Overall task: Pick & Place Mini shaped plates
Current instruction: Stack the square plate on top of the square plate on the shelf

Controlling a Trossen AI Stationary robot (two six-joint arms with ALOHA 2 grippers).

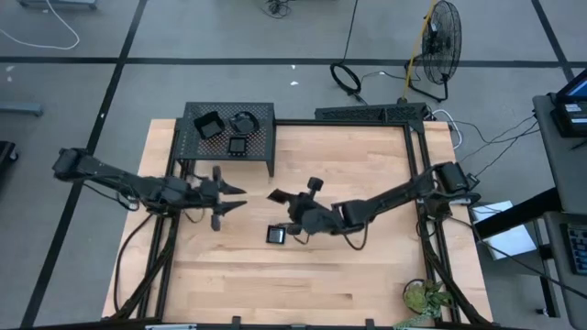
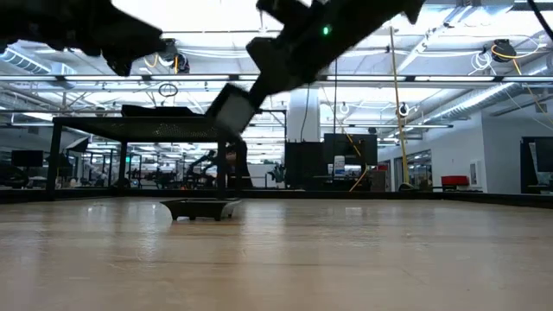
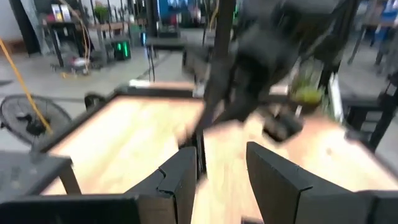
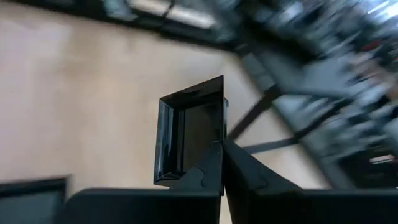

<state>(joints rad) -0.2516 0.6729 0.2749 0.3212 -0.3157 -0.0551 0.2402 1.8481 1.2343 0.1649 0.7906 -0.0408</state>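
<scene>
While three plates sit on the rack (image 1: pixel 266 115), right pincer (image 4: pixel 222 144) clamps a square plate (image 4: pixel 189 134) — left pincer (image 3: pixel 219 177) open.

An open industrial lab: concrete floor (image 1: pixel 229 82), ceiling trusses (image 2: pixel 449 78).

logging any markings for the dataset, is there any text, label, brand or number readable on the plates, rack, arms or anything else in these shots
None: no word, number or brand can be read in any view.
Square plate gripped by the right hand: glossy black, no marking visible.
Plate on the table: no label visible.
Plates on the mesh rack: too small to show any marking.
Equipment at the right edge: any labels too small to read.
Background room in the low view: signs too blurred to read.
</scene>
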